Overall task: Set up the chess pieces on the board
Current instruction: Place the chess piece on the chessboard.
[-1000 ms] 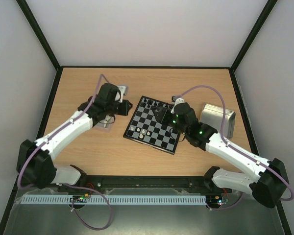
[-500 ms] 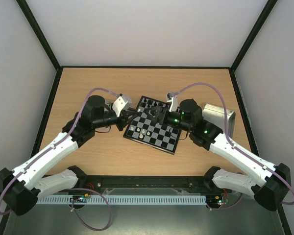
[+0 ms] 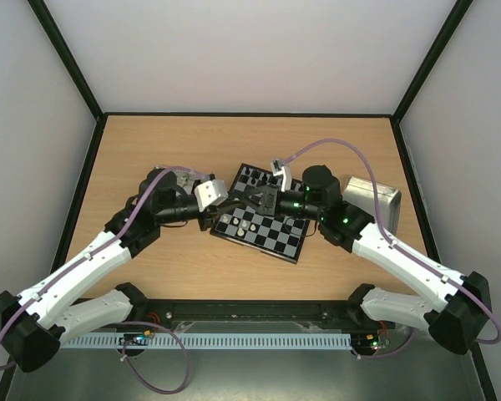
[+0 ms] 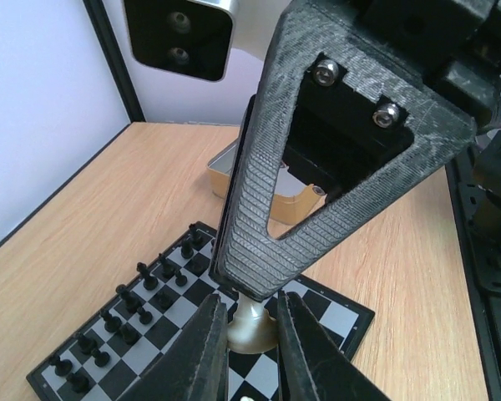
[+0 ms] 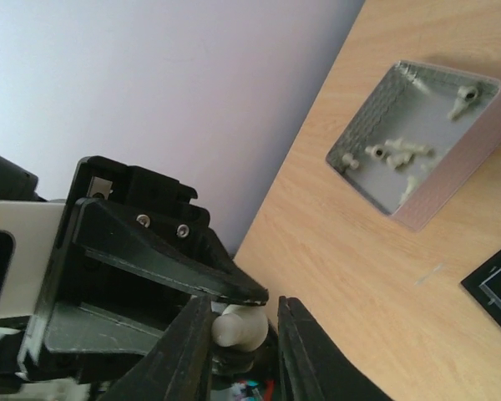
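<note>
Meeting tip to tip above the board (image 3: pixel 277 236) on the wooden worktop (image 3: pixel 150 142), with the left tool (image 4: pixel 250 311) and the right tool (image 5: pixel 244 309) set on one cream-white piece (image 4: pixel 250 332) from opposite sides. Pinching that piece at its base between the left fingers (image 4: pixel 202 359), set narrow and touching it on both sides, clear of the squares below. Flanking the same piece just as closely with the right fingers (image 5: pixel 188 351); cannot tell whether both of these press on it. Ranged along the board's far edge, black pieces (image 4: pixel 142 305) in close rows; on squares toward its near left corner, a few cream-white pieces (image 3: pixel 245 224). Lying loose in an open metal tray (image 5: pixel 455 175) on the worktop left of the board, more of the cream-white set. Sitting just beside the board's right side, a second metal tray (image 3: pixel 376 200).
</note>
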{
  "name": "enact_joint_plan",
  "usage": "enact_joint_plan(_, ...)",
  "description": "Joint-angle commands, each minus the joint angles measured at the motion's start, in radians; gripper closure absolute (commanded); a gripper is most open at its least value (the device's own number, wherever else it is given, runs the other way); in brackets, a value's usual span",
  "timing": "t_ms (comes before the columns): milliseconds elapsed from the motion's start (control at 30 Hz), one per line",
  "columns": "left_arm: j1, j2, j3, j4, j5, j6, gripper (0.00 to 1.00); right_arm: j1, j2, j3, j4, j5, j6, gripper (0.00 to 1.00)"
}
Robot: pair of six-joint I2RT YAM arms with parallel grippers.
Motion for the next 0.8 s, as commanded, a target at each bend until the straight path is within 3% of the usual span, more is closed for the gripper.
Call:
enact_joint_plan(0, -0.005, -0.002, 0.011, 0.017, 0.045, 0.074, 0.91, -0.003, 0.007, 0.021, 0.043, -0.061, -0.002, 0.82)
enact_joint_plan(233, -0.004, -0.001, 0.008, 0.011, 0.046, 0.074, 0.87, -0.003, 0.021, 0.016, 0.041, -0.039, -0.005, 0.98)
enact_joint_plan(367, -0.004, -0.006, 0.003, 0.037, -0.045, -0.033, 0.53, -0.003, 0.017, 0.019, -0.005, 0.039, -0.029, 0.98)
enact_joint_plan(467, -0.004, -0.026, -0.021, 0.041, -0.166, -0.139, 0.34, -0.003, 0.014, 0.023, -0.086, 0.199, -0.072, 0.98)
enact_joint_plan(567, -0.004, -0.063, -0.068, 0.041, -0.291, -0.225, 0.21, -0.003, 0.032, 0.018, -0.189, 0.377, -0.129, 0.98)
enact_joint_plan(767, 0.0, -0.117, -0.122, 0.029, -0.578, -0.411, 0.14, 0.002, 0.101, -0.036, -0.307, 0.65, -0.179, 0.98)
